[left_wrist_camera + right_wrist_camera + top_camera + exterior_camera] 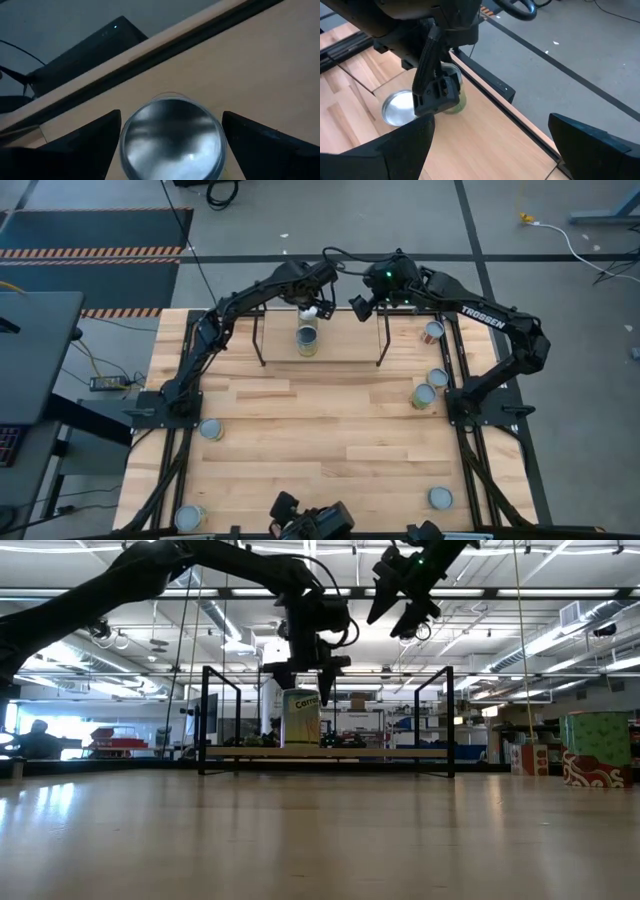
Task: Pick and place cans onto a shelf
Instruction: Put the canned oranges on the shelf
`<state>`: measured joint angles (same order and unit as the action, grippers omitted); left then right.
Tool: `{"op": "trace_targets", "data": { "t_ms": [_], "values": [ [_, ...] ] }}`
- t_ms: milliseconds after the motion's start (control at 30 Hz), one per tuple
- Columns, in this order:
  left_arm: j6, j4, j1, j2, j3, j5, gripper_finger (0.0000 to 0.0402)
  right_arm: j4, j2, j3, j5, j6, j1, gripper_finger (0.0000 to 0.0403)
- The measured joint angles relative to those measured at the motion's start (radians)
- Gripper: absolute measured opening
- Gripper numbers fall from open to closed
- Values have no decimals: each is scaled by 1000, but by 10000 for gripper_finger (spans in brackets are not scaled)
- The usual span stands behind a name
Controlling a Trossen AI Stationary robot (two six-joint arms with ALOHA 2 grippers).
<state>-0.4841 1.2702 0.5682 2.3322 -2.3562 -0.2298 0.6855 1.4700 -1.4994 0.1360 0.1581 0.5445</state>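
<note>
From my seat, the cans nearest the front edge come first: one at the front left corner (188, 517) and one toward the front right (440, 498), both well in front of the shelf (320, 348). Farther in, a can (211, 429) sits on the tabletop (320, 430) out to the shelf's left, and two more (424, 396) (437, 378) stand close together off its right end. Another can (432, 331) stands just beyond the shelf's right frame.

On the shelf board itself I see two upright cans (301, 718) with yellowish-green labels, one behind the other, left of the board's middle. My left gripper (312, 311) is directly above the rear one — fingers (85, 145) spread to either side of the silver lid, clear of the can, released.

My right gripper (405, 600) hangs above the shelf's right half, higher than the left one, jaws apart and holding nothing — it looks down at the left gripper and the cans.
</note>
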Motion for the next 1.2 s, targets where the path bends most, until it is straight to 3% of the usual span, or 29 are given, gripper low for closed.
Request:
{"op": "trace_targets", "data": {
  "t_ms": [433,533,667,933,1200],
  "values": [
    [46,18,-33,-115,0,-25,352,-20,0,0,0,8,-2,398],
    [46,48,-57,-125,0,-13,336,-19,0,0,0,8,-1,398],
    [44,49,-67,-121,10,32,262,-20,0,0,1,8,-1,393],
    [25,43,-35,-114,54,-30,20,-20,0,0,-1,57,-1,379],
    [24,57,-14,-96,61,-17,4,-18,0,0,-7,79,-13,375]
  ]
}}
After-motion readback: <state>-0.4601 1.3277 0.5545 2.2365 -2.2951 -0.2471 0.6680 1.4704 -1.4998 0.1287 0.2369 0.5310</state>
